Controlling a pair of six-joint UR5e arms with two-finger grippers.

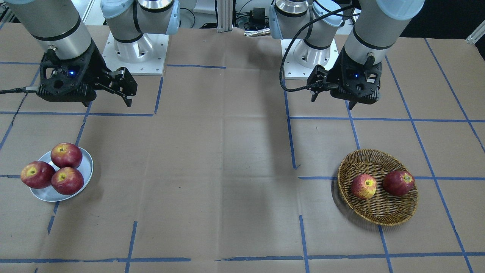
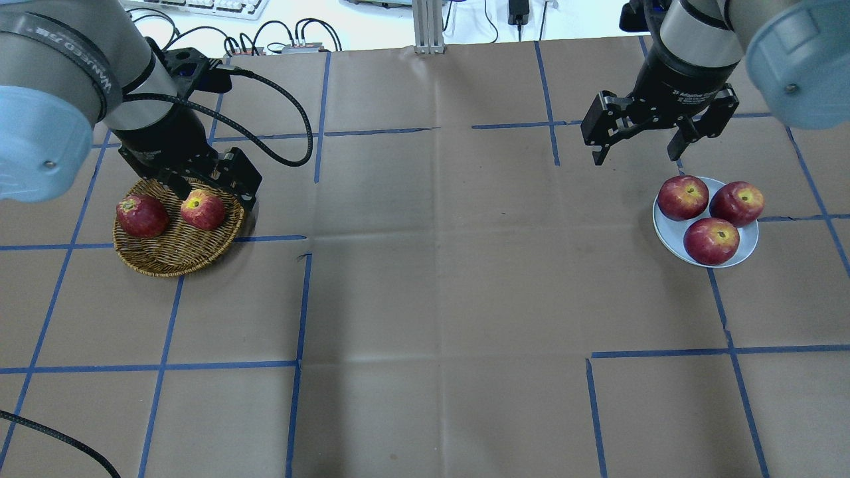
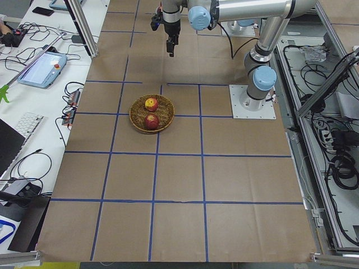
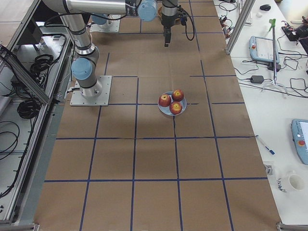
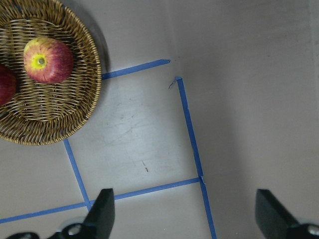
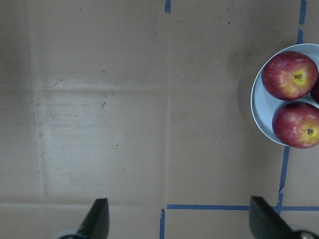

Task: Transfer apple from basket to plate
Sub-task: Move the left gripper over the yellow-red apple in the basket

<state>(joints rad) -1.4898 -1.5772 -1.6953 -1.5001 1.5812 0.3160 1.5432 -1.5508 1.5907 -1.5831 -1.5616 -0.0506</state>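
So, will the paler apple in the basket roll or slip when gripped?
Likely to roll: the apple is round and lies loose in the shallow basket. Its skin looks smooth, so an off-centre grip might slip. It looks firm, so it should probably keep its shape when squeezed.

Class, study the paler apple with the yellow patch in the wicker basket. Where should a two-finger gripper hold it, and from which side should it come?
Probably straight down from above, gripping the apple across its widest middle. It sits stem dimple roughly up in the shallow basket. Close on its robot-facing and far sides, since the dark red apple lies close beside it.
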